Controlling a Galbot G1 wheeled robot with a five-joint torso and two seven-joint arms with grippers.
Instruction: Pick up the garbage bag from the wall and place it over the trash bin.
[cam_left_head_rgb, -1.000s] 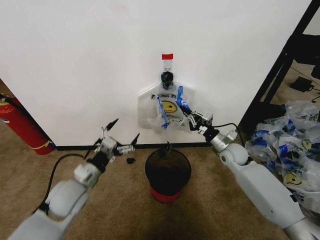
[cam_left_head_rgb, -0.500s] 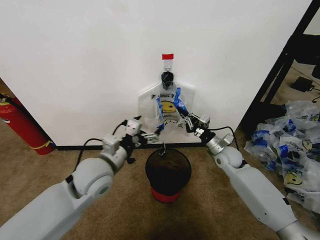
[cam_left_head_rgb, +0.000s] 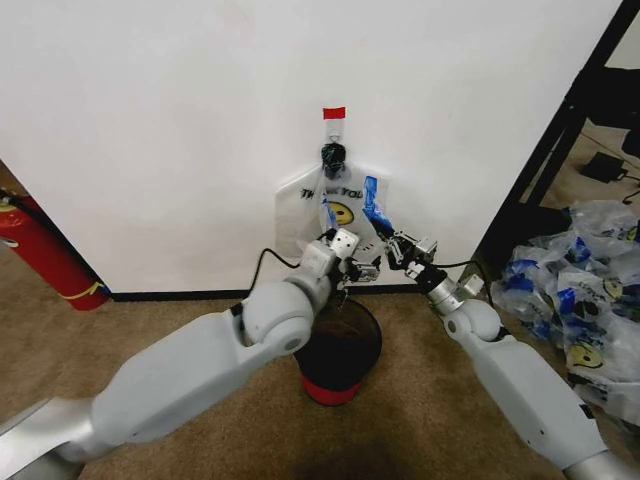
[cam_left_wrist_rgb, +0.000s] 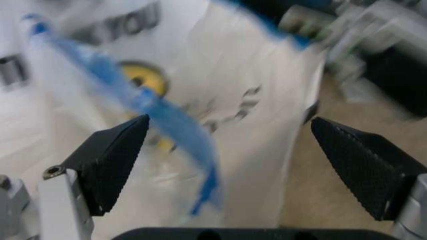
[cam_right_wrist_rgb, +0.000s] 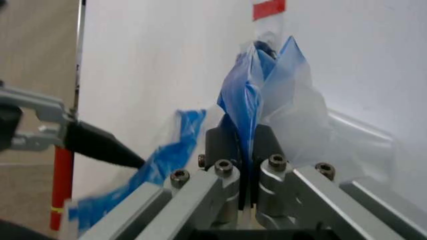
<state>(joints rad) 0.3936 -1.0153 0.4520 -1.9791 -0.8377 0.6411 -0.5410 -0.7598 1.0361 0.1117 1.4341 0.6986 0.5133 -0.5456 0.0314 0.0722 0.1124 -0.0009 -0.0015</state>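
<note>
Thin see-through white plastic garbage bag (cam_left_head_rgb: 335, 208) hangs on the plain white wall (cam_left_head_rgb: 200, 120), above the round black trash bin (cam_left_head_rgb: 338, 350) on tan carpet (cam_left_head_rgb: 420, 400). Right gripper (cam_right_wrist_rgb: 243, 150) is clamped on a blue fold of it; left gripper (cam_left_wrist_rgb: 233, 165) gapes wide at the bag's lower edge, holding nothing.

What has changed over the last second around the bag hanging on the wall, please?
The left hand swung in from the left of the trash bin to the garbage bag's lower edge, open, with the bag between its fingers. The right hand stayed shut on the bag's right edge, shifting only slightly. The bag still hangs on the wall hook; the bin has not moved.
</note>
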